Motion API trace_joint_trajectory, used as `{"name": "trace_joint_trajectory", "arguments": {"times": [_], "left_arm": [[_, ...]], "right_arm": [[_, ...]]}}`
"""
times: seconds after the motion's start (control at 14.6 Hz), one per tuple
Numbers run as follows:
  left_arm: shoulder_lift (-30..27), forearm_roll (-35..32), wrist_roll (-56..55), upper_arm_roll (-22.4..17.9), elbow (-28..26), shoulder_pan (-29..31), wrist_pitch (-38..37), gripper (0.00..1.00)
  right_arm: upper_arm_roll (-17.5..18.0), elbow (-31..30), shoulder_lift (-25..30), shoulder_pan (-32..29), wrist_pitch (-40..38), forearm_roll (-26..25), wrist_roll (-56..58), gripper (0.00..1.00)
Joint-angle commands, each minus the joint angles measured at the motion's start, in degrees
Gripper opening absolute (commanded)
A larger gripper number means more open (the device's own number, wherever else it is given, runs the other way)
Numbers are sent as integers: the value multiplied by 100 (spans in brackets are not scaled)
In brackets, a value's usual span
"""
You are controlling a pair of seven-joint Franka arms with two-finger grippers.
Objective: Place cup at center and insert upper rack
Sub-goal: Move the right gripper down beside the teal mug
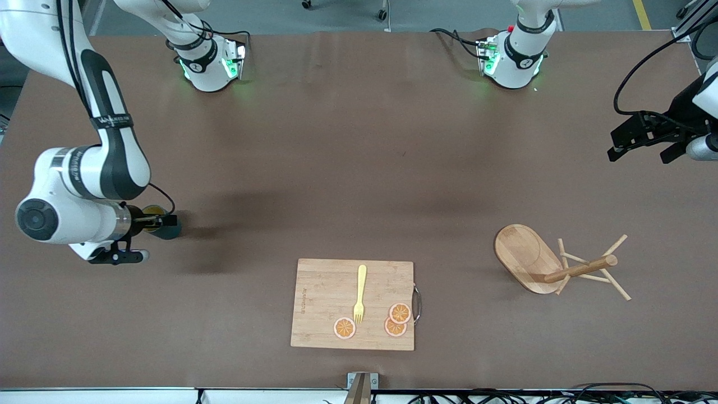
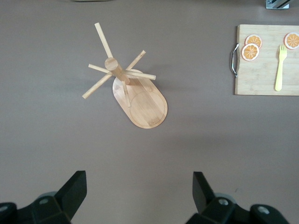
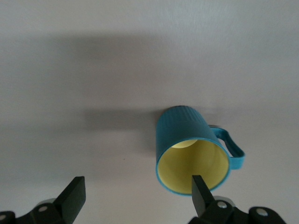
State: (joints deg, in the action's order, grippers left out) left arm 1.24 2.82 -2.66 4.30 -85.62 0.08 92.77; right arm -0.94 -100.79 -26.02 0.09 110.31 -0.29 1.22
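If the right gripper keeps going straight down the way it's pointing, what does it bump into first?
Probably the cup. The right gripper hangs open just above it, one finger over its rim, so that finger would likely hit first.

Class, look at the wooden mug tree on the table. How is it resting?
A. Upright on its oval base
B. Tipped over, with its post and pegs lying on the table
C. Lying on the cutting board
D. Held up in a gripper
A: the mug tree is upright, its oval base flat on the table and its pegs up in the air, apart from the cutting board.
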Motion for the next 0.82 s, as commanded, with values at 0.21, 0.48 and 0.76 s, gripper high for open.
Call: {"name": "trace_joint_trajectory", "arguments": {"times": [0.21,0.48,0.76], "left_arm": [[8,-62,73,18,28,9,40,100],[8,-62,73,18,19,18,31,100],[8,-54,64,18,28,-8,31,100]], "right_arm": [[33,-652,177,-97,411,46,-43,100],[24,-652,71,-97,605,46,-43,89],[24,-643,-43,-106,737,46,-43,72]]}}
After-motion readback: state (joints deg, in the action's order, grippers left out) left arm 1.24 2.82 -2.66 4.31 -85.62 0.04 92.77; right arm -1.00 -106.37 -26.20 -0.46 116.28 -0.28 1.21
